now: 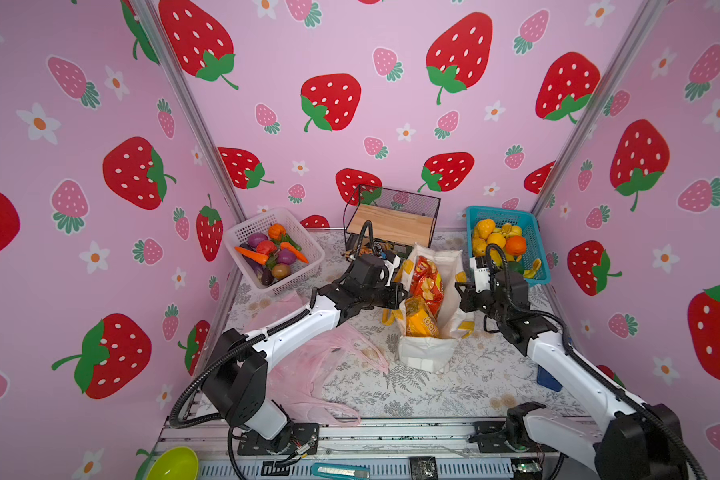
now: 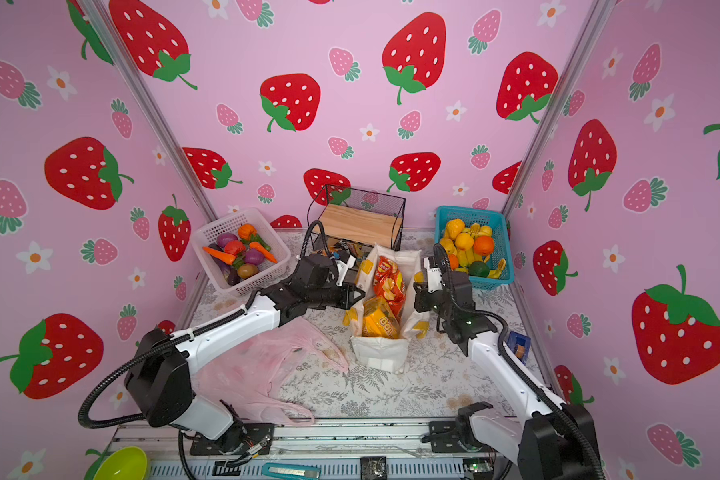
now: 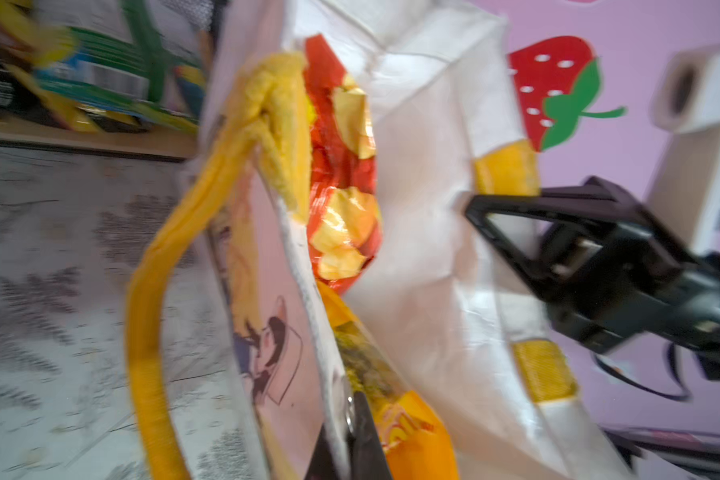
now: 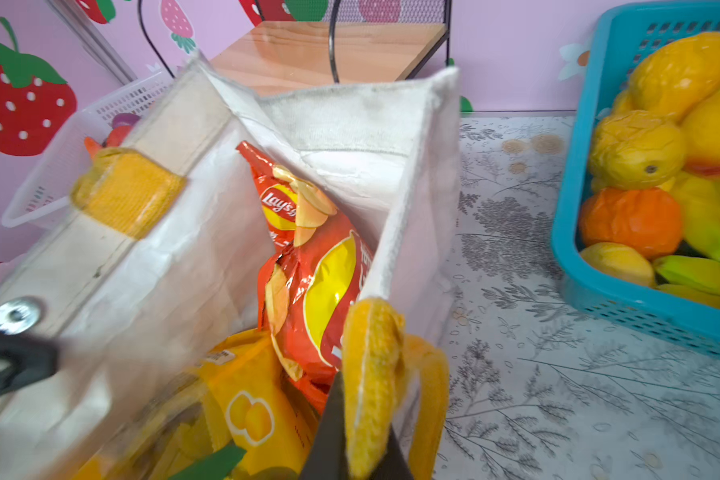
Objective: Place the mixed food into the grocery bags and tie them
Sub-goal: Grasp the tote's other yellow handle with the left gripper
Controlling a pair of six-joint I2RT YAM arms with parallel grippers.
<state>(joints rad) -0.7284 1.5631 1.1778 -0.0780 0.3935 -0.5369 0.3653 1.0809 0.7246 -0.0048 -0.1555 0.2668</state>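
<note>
Grippers pinch the white tote [image 1: 425, 353]
Left gripper [image 3: 346, 444] clamps its blurred rim, right gripper [image 4: 362, 449] its yellow handle [image 4: 371, 353]; yellow packet [image 4: 250, 411] half-hidden inside.

Blue fruit basket [image 1: 516, 218], green bowl [image 1: 171, 463]

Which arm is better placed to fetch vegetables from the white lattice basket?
Left, probably: white lattice basket sits near the left gripper; the white canvas tote stands between it and the right gripper.

Lab booth: strawberry backdrop [image 1: 329, 104], aluminium rails [image 1: 391, 434]
</note>
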